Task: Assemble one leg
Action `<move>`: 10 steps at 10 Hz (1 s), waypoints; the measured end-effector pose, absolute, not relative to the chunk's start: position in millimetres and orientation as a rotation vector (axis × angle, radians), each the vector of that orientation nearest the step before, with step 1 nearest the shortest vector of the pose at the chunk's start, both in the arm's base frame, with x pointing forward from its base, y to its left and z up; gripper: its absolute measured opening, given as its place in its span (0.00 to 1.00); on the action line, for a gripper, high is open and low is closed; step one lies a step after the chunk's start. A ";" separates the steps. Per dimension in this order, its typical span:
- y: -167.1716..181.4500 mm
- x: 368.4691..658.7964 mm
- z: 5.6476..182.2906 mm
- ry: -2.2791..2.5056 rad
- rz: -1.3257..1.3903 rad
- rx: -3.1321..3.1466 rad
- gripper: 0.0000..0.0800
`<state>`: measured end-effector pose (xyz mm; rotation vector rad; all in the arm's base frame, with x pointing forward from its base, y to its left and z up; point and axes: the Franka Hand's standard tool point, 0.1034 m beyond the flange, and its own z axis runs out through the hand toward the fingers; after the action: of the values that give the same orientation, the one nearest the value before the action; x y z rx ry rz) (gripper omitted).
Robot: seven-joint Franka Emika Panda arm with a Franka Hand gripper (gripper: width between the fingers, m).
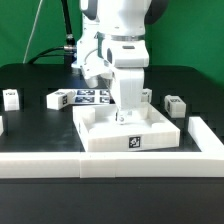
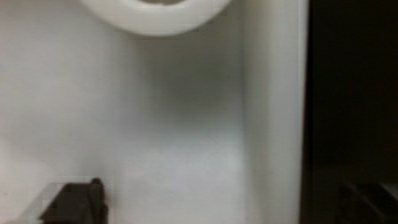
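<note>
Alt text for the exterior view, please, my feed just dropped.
The white arm's gripper is down at the large white panel in the middle of the black table. A loose leg lies at the exterior view's left, a second leg at its right; the marker board lies behind the panel.

My arm (image 1: 118, 18) enters the exterior view from above, with its white upper links near the centre. My wrist (image 1: 128, 55) is vertical, so the hand body (image 1: 130, 85) points straight down and hangs plumb. A black cable bundle (image 1: 70, 40) runs along the arm on the exterior view's left. The jaws sit at the lowest point of the hand; in the exterior view their tips are small and hard to make out. In the wrist view my two dark fingertips (image 2: 79, 202) stand well apart, so the jaws are spread wide.
</note>
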<state>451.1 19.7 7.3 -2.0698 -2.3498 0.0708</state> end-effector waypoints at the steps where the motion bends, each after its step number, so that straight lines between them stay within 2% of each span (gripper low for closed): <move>1: 20.8 451.3 7.6 -2.341 0.069 -2.080 0.61; 2: 19.9 450.9 7.1 -2.339 0.070 -2.082 0.61; 3: 19.9 450.7 7.0 -2.339 0.071 -2.082 0.41; 4: 19.8 450.4 6.8 -2.338 0.072 -2.081 0.41; 5: 19.8 450.3 6.7 -2.338 0.072 -2.081 0.19; 6: 20.4 451.9 7.5 -2.342 0.063 -2.083 0.07; 10: 20.3 452.2 7.6 -2.342 0.061 -2.084 0.07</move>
<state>452.2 20.3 7.6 -2.0841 -2.3423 0.0609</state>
